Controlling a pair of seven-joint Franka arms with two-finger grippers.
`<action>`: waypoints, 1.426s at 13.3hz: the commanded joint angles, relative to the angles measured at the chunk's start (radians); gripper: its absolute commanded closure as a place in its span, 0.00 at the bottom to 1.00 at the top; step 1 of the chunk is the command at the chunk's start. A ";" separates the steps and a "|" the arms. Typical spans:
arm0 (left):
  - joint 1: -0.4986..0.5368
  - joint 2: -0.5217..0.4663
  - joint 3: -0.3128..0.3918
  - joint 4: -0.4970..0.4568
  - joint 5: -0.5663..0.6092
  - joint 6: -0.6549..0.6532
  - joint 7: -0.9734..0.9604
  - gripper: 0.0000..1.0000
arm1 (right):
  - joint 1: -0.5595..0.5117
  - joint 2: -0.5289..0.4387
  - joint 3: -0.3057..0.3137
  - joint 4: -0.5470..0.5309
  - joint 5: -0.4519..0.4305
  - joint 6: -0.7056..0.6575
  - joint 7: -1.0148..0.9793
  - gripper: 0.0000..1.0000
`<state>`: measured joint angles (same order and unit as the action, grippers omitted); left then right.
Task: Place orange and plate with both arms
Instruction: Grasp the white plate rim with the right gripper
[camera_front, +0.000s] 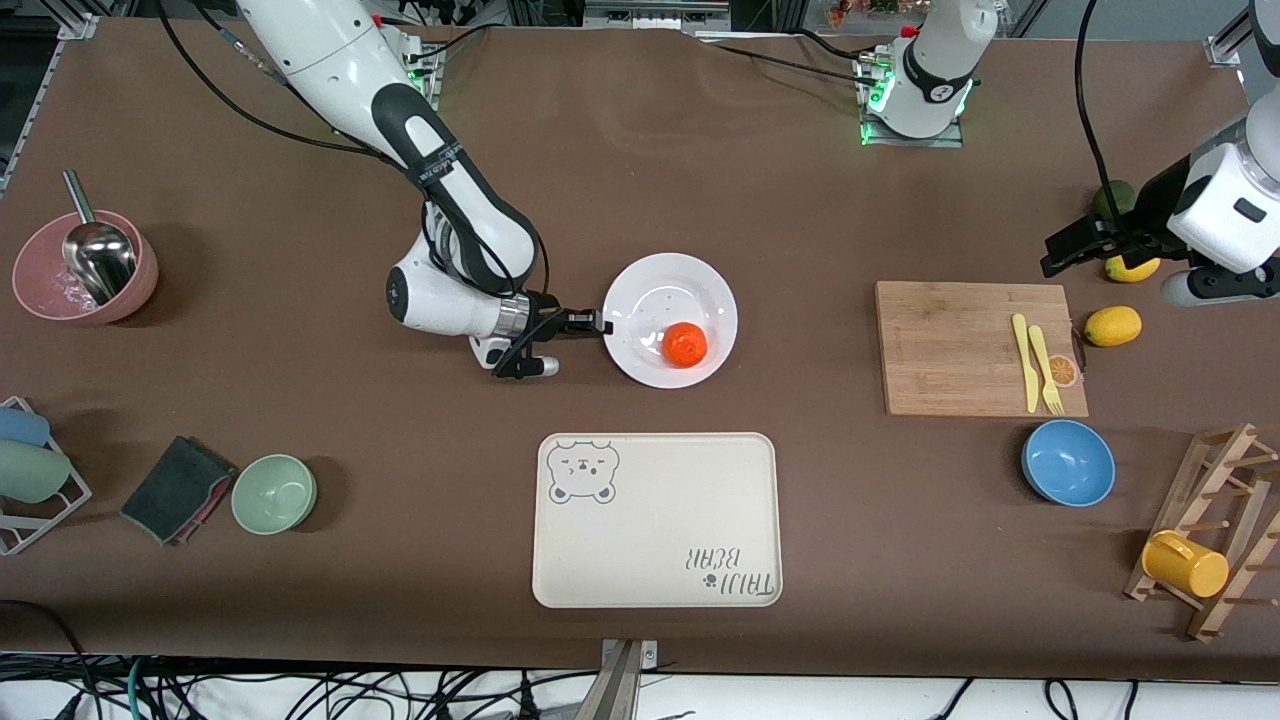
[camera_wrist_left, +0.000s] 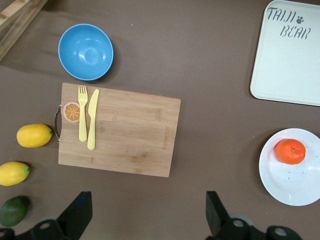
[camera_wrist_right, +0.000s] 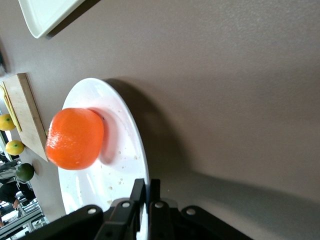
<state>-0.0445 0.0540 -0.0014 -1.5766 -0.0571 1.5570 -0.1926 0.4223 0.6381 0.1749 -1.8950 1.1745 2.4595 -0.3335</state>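
The orange (camera_front: 686, 344) is set on the plate (camera_front: 650, 290) (mid-table); the tray (camera_front: 656, 520) is laid nearer the front camera.

front: high, facing the robots' bases, whole table (camera_front: 640, 180) in frame | left wrist: high, looking straight down | right wrist: low and close at plate (camera_wrist_right: 117, 165) rim | shared by all three: plate (camera_front: 671, 320), orange (camera_front: 686, 344), tray (camera_front: 655, 520) corner
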 joint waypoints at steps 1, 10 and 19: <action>-0.006 0.015 0.007 0.029 0.006 -0.005 0.016 0.00 | 0.003 0.006 0.000 0.000 0.017 0.012 -0.016 1.00; -0.006 0.015 0.007 0.029 0.006 -0.005 0.016 0.00 | -0.005 -0.023 -0.003 0.025 0.039 0.033 -0.082 1.00; -0.006 0.015 0.007 0.029 0.006 -0.005 0.016 0.00 | -0.011 -0.041 -0.008 0.070 0.163 0.029 -0.096 1.00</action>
<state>-0.0445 0.0548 -0.0012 -1.5765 -0.0571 1.5578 -0.1926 0.4160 0.6191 0.1646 -1.8260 1.2892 2.4888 -0.3995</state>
